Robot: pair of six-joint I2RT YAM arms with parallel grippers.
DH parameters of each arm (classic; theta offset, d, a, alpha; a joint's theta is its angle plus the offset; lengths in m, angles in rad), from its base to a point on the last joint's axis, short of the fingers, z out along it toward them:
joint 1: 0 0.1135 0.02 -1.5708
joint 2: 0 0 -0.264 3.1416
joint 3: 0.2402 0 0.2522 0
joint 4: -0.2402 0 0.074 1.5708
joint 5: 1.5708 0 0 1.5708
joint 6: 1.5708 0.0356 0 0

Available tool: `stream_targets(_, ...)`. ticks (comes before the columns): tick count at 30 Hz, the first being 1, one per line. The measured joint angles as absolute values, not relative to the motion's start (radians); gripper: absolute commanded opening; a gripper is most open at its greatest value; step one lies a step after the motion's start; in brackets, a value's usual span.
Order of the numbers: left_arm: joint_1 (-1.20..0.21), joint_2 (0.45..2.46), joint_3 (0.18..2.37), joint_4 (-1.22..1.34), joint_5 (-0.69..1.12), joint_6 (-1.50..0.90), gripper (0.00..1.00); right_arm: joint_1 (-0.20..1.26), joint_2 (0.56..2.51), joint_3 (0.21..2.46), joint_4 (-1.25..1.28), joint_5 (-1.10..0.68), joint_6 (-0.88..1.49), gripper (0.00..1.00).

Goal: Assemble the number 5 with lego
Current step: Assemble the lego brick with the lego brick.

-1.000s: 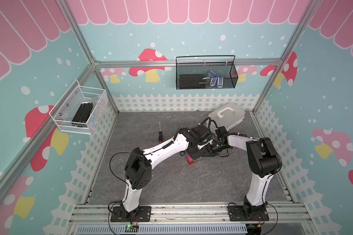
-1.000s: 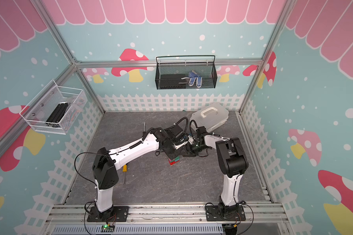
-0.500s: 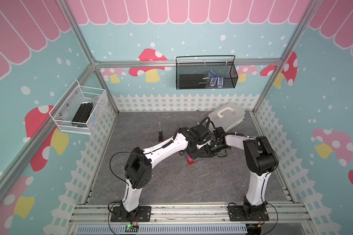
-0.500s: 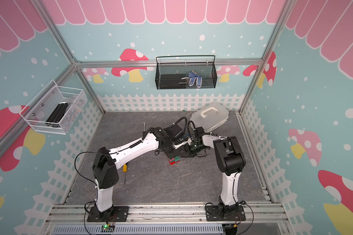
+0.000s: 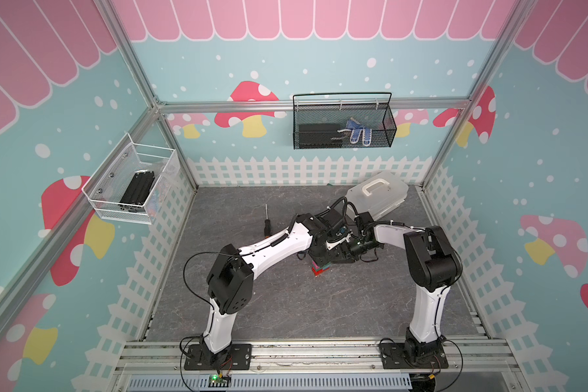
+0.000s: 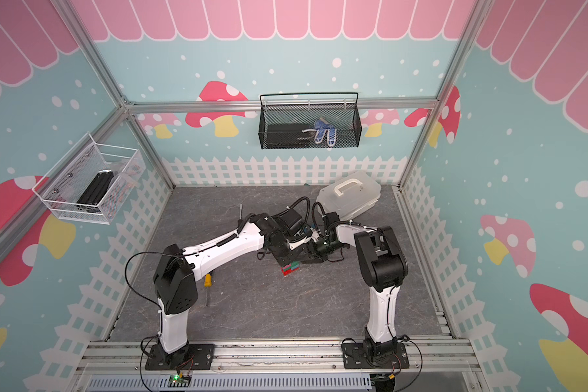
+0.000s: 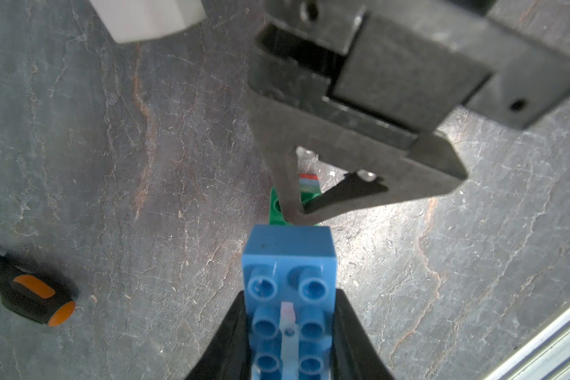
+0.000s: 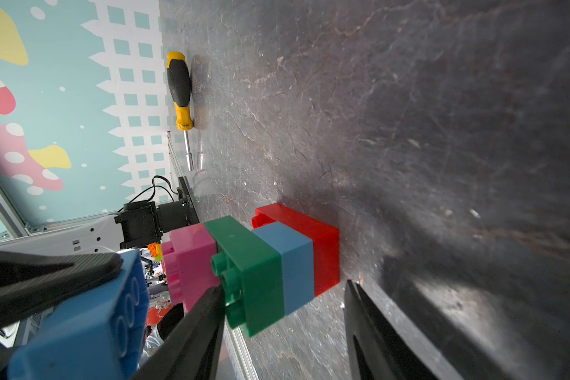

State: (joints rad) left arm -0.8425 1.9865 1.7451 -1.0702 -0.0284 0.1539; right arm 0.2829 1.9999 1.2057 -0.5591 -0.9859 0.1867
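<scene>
Black mesh basket [image 5: 382, 134] holding blue gloves [image 5: 357, 131], left end effector [image 7: 288, 307] gripping blue brick [image 7: 288, 250], right end effector [image 8: 283, 286] open

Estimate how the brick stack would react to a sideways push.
The brick stack is probably rigid, its red, blue, green and pink layers sitting flush. It looks tall over a narrow red base, so it likely tips or slides on the table.

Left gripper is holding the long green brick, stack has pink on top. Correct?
Not green: the left gripper holds the long blue brick, seen in the left wrist view. Pink brick does top the stack.
</scene>
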Motion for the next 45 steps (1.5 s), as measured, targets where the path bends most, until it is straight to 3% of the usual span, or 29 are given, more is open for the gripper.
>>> stream_targets(37,-0.838,2.005,1.706,-1.033,-0.022,0.192,0.11,0.282,2.048,1.227,-0.591,-1.043,0.161,0.58)
stream_targets(45,-0.837,2.005,1.706,-1.032,-0.021,0.191,0.11,0.283,2.055,1.236,-0.604,-1.055,0.159,0.51)
